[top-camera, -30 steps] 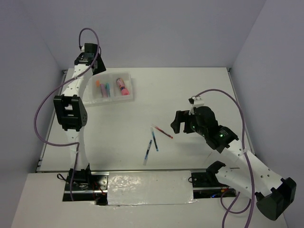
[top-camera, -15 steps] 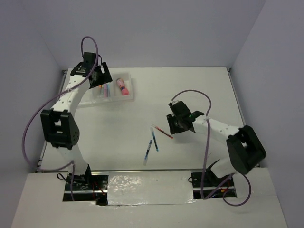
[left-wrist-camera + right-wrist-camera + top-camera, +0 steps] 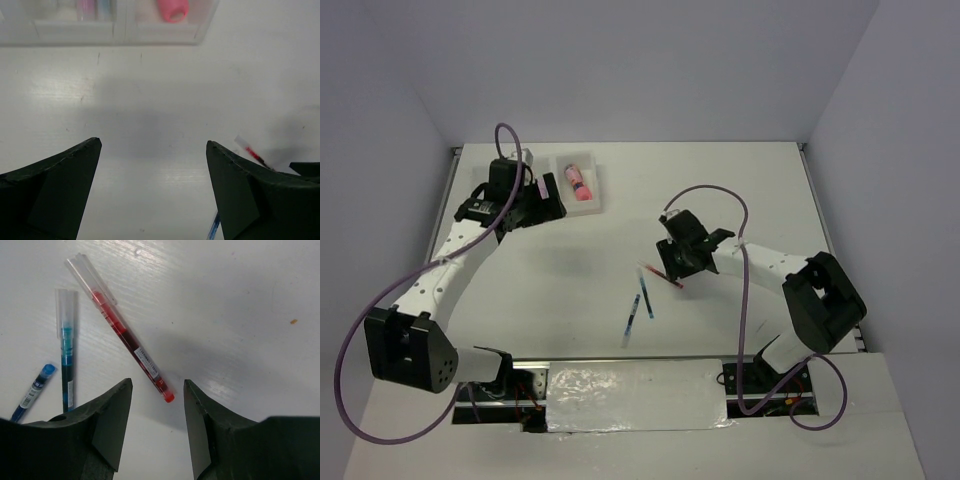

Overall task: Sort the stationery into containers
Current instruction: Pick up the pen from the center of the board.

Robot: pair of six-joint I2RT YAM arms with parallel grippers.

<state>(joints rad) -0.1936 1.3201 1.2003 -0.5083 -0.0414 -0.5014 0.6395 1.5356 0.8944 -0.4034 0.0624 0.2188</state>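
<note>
A red pen (image 3: 125, 337) lies on the white table, and its red end sits between the fingertips of my right gripper (image 3: 157, 385). The jaws stand partly open on either side and touch nothing. From above, this right gripper (image 3: 672, 262) hovers over the red pen (image 3: 662, 277). A teal-blue pen (image 3: 66, 360) and a blue pen (image 3: 32, 392) lie to its left. My left gripper (image 3: 154, 142) is wide open and empty, just in front of the containers (image 3: 120, 32). A pink tube (image 3: 172, 9) rests in the right bin and highlighters (image 3: 92, 7) in the middle one.
The left arm (image 3: 460, 245) arches over the left side of the table and hides part of the containers (image 3: 595, 175). The two blue pens (image 3: 640, 308) lie near the middle front. Walls close off the table at the back and sides.
My left gripper opened fully and pulled back from above the bins towards the near side. My right gripper moved left onto the red pen's end and narrowed its jaws.
</note>
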